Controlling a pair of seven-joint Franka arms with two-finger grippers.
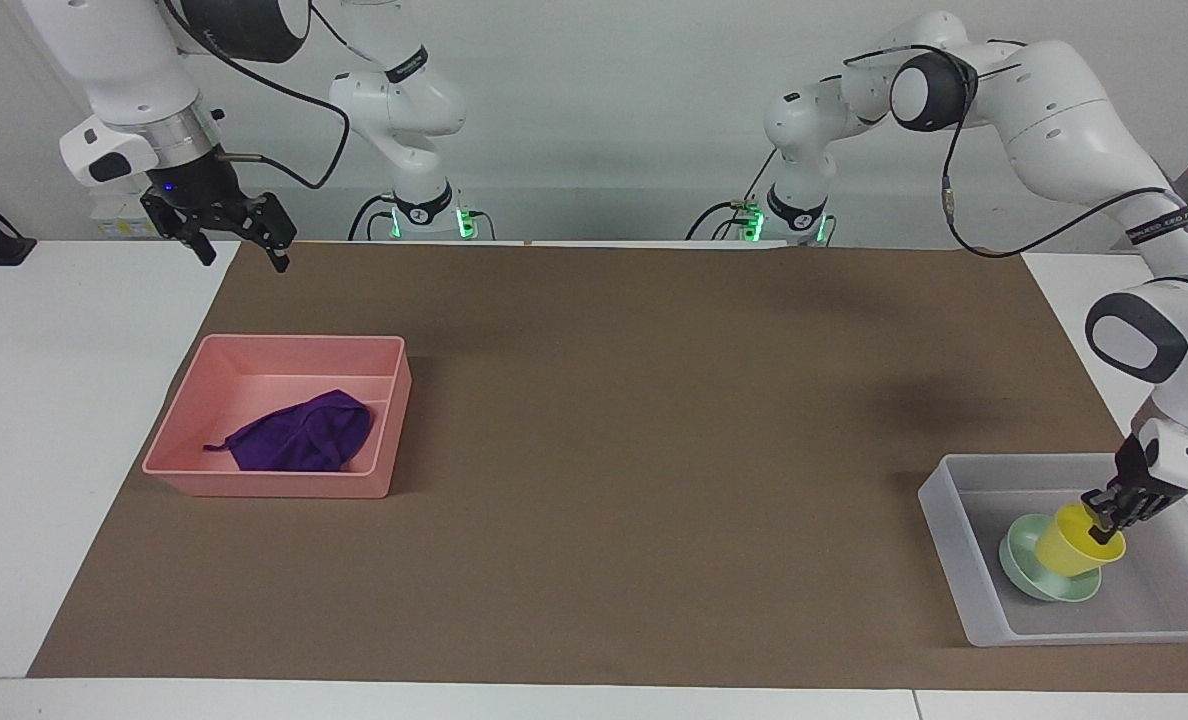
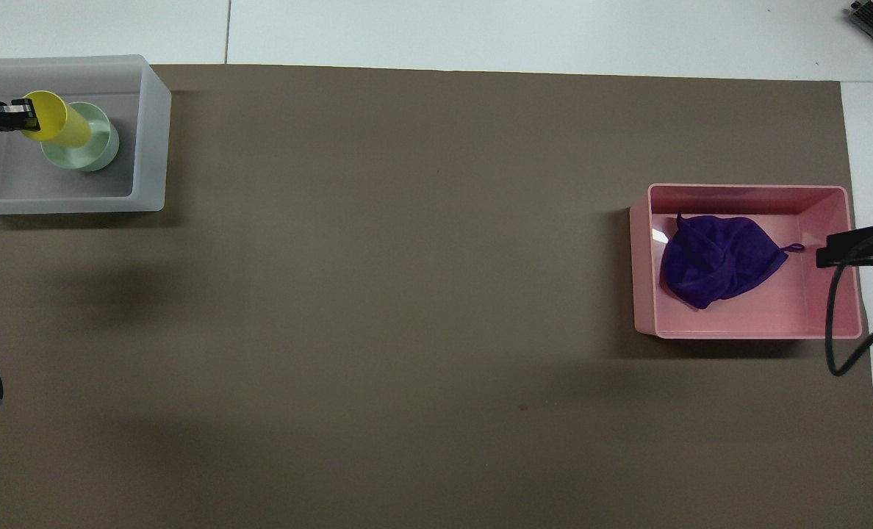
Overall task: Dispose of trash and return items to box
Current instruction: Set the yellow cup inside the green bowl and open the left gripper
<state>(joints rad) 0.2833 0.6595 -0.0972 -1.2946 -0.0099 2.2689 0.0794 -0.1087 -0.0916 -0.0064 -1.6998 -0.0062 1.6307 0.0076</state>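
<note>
Yellow cup sits tilted in my mint-green bowl, inside the translucent box at the frame's lower right. My left gripper reaches down from a bent elbow, pinched shut on the cup's rim. My right gripper waits at upper left, fingers spread, above the pink bin holding the purple cloth.
</note>
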